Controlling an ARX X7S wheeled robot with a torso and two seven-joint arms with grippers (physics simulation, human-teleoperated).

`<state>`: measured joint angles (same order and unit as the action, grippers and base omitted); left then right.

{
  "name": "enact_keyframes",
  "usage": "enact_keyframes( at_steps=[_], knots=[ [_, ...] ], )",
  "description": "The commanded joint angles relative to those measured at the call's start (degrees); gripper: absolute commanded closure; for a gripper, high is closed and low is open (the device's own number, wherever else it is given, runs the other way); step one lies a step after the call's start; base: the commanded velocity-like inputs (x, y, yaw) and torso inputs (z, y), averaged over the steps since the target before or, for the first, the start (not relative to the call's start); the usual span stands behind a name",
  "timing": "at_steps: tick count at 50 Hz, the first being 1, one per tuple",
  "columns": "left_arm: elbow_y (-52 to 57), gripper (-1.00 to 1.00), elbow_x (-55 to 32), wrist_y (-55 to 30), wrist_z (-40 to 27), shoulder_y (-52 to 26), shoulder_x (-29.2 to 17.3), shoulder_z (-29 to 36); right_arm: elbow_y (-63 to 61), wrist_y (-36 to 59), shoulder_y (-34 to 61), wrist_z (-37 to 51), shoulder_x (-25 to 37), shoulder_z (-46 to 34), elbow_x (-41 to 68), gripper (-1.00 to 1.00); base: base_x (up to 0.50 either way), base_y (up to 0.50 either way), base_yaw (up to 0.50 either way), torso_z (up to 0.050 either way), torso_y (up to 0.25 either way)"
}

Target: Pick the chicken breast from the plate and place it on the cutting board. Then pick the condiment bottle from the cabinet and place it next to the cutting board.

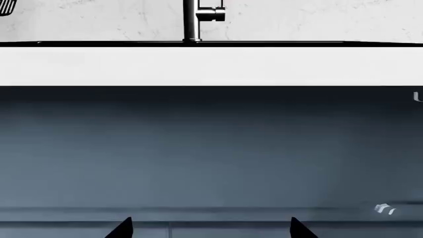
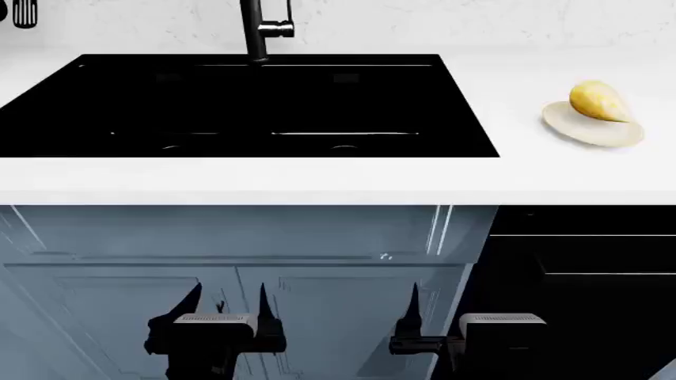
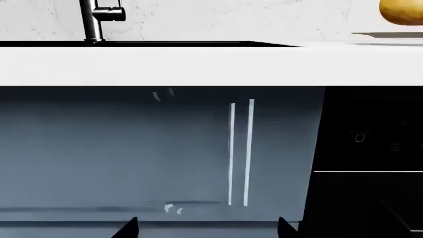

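The smooth pale-yellow teardrop-shaped chicken breast (image 2: 598,101) lies on the round cream-white plate (image 2: 591,129) on the white stone desk (image 2: 317,180), toward its right end and well apart from the black rectangular sink (image 2: 243,103) with its dark metal faucet (image 2: 256,32) at the back edge. Both arms hang low before the grey-blue cabinet doors (image 2: 233,261) under the desk's front edge (below the sink), touching nothing. The left tool (image 2: 229,305) and right tool (image 2: 425,305) each show two dark prongs spread apart and empty, though the right one's far prong is hard to make out in the head view.
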<state>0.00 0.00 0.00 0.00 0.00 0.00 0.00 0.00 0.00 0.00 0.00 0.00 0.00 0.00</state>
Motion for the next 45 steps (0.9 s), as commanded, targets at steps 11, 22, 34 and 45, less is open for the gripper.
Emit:
enact_keyframes(
  at_steps=[11,22,34,45],
  knots=[
    [0.2,-1.0,-4.5,1.8,-2.4,0.3,-2.6,2.2,0.4,0.6,-0.1,2.6,2.7,-3.3,2.3,-1.0,0.0,0.0,0.0,0.007,0.0],
    [1.4,-1.0,-6.0,2.2,-1.7,0.8,-4.2,4.3,-0.1,1.8,0.2,3.9,3.8,-4.9,2.8,-1.0,0.0,0.0,0.0,0.05,0.0],
    [17.6,-1.0,-7.6,-14.1,-2.6,-4.2,-8.3,4.5,-16.4,19.7,3.6,4.2,6.4,-6.1,3.1,-1.0,0.0,0.0,0.0,0.05,0.0],
    [31.9,-1.0,-15.7,-39.6,0.0,-16.4,-12.6,4.2,-33.2,45.0,14.2,2.2,8.1,-4.6,9.0,-1.0,0.0,0.0,0.0,0.05,0.0]
  ],
)
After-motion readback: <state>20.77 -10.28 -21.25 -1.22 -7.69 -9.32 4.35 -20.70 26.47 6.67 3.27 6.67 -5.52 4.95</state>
